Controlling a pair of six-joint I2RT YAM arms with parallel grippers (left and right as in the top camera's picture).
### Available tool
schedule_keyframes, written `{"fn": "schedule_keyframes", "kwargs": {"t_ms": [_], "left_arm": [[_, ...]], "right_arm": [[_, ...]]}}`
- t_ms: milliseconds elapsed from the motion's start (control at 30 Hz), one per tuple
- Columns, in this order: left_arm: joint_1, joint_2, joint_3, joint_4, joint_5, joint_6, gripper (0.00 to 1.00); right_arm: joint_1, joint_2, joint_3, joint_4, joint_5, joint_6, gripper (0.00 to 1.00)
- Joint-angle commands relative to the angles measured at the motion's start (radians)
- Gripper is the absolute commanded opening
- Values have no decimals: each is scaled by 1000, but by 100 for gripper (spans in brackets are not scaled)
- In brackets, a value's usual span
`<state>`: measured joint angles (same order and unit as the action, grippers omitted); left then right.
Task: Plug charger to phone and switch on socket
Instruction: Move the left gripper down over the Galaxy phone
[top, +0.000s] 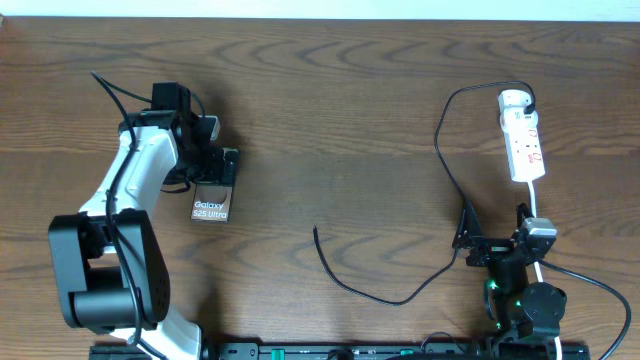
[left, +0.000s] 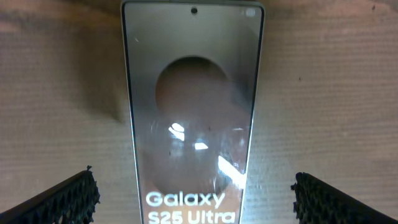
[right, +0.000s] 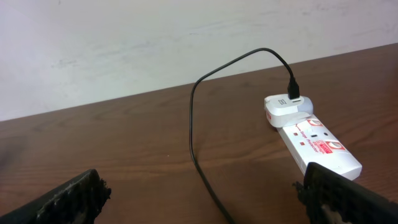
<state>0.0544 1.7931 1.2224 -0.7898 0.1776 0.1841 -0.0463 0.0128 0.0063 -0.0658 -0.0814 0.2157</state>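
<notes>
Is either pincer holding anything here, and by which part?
Nothing is held. The left pincer is open, straddling the phone without touching it; the right pincer is open, the charger lying untouched on the table ahead of and below it.

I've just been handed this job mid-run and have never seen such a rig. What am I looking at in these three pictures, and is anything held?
These are two robot arms at a wooden table. The overhead picture looks straight down; the other two come from a camera on each wrist, with that gripper's dark fingers at the bottom corners. The left gripper hovers open over the phone, which lies screen up. The right gripper is open too, facing the socket, a white power strip. The charger, a thin black cable, runs from a white adapter at the strip's end and loops across the table to a loose tip, well away from the phone. Nothing is held.
</notes>
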Motion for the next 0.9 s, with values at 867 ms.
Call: {"fn": "schedule_keyframes", "kwargs": {"t_ms": [867], "left_arm": [[0,147,5,104,-6,14,98]], "right_arm": [[8,-2,-1,-5,4,-15,99]]}}
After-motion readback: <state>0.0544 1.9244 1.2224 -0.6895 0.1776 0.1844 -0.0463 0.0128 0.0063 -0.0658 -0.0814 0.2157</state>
